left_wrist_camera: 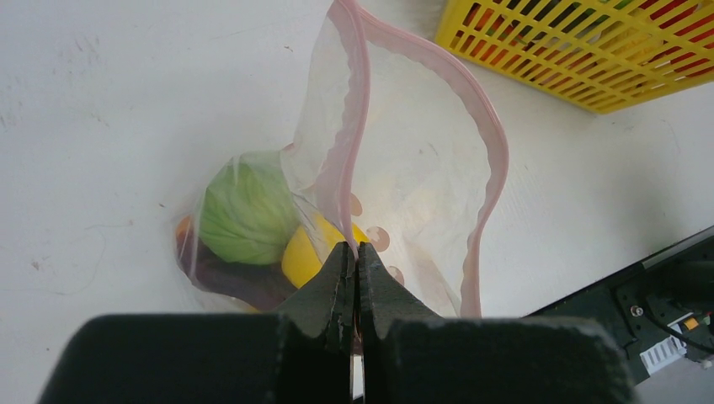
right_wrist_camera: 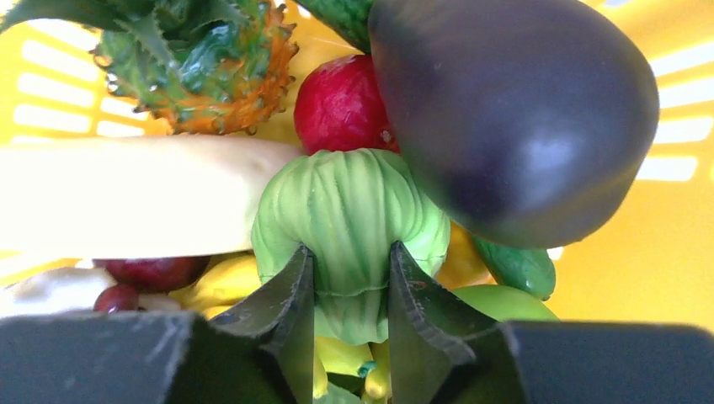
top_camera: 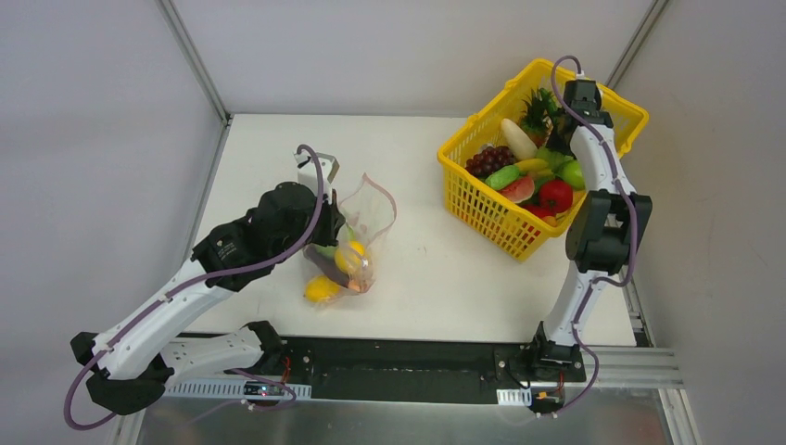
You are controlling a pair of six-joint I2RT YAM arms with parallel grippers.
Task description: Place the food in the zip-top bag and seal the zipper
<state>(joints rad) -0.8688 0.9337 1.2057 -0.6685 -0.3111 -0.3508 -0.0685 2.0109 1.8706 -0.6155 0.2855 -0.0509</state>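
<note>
The clear zip-top bag (top_camera: 357, 236) lies left of centre on the table, mouth open toward the basket. Its pink zipper strip (left_wrist_camera: 492, 143) loops wide open. Inside are a green cabbage (left_wrist_camera: 244, 210), a yellow fruit (left_wrist_camera: 305, 257) and a dark purple piece (left_wrist_camera: 240, 282). My left gripper (left_wrist_camera: 354, 252) is shut on the left side of the zipper strip. My right gripper (right_wrist_camera: 349, 268) is down in the yellow basket (top_camera: 482, 199), its jaws closed on the stem of a ribbed green vegetable (right_wrist_camera: 349, 210).
The basket holds several toys: a pineapple (right_wrist_camera: 202, 59), a dark eggplant (right_wrist_camera: 514, 109), a red fruit (right_wrist_camera: 337, 105), a pale white piece (right_wrist_camera: 126, 198), grapes (top_camera: 488, 159). A yellow fruit (top_camera: 321, 289) shows at the bag's near end. A black rail (top_camera: 389, 366) runs along the table's near edge.
</note>
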